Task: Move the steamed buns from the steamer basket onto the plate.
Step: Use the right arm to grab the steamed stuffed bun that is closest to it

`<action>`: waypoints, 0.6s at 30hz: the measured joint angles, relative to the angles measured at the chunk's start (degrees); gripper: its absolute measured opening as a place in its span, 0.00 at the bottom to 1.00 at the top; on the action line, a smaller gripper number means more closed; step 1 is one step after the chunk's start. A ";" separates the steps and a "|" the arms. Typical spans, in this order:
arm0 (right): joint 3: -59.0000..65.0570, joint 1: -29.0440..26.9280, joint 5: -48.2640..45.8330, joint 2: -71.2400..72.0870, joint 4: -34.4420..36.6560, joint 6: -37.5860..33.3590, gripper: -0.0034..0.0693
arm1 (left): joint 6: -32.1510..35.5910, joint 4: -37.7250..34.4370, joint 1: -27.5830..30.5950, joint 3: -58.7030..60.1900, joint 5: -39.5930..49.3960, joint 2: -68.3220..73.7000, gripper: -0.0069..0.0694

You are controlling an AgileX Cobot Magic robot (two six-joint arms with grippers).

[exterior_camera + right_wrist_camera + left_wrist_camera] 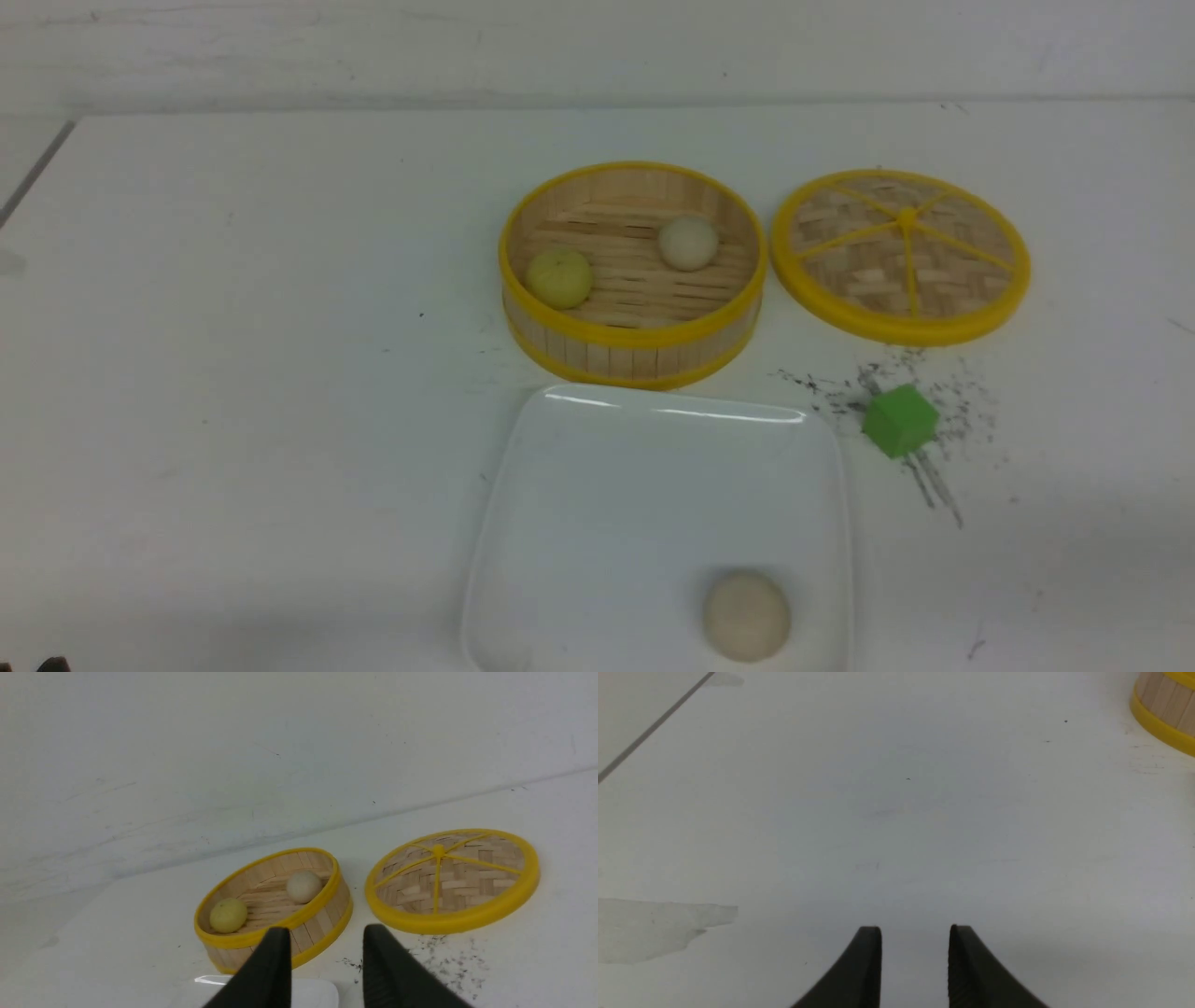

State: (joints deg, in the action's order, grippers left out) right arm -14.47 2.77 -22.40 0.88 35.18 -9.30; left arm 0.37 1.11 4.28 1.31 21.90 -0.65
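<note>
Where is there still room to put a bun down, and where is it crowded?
Most of the plate is bare: only one cream bun sits near its near right corner. The table left of the steamer basket and plate is wide open. Right of them it is tighter, with the lid and green cube.

Soft, even overhead light, glare streaks seen on the plate (644, 495) far rim, slight blur throughout, table (233, 373) shadowed nearest the camera

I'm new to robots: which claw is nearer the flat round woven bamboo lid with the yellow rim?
Right. The right gripper points toward the woven lid, close ahead; the left gripper hangs over bare table on the far side of the round bamboo steamer basket.
</note>
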 joint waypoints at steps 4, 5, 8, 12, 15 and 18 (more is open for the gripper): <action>-0.06 0.00 -0.86 0.00 0.17 0.00 0.38 | 0.00 0.47 0.00 0.00 0.00 0.00 0.41; -0.06 0.00 -1.31 0.00 0.17 0.00 0.38 | 0.00 0.81 0.00 0.00 0.00 0.00 0.41; -0.06 0.00 -2.23 0.00 0.17 0.00 0.38 | 0.00 1.13 0.00 0.00 0.00 0.00 0.41; -0.06 0.00 -2.61 0.00 0.17 0.00 0.38 | 0.00 1.29 0.00 0.00 0.00 0.00 0.41; -0.06 0.00 -3.13 0.00 1.69 0.07 0.38 | 0.00 1.29 0.00 0.00 0.00 0.00 0.41; -0.06 0.00 -3.29 0.00 3.22 0.14 0.38 | 0.00 1.43 0.00 0.00 0.00 0.00 0.41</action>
State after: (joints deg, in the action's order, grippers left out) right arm -14.53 2.77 -25.69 0.88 38.40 -9.16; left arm 0.37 2.55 4.28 1.31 21.90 -0.65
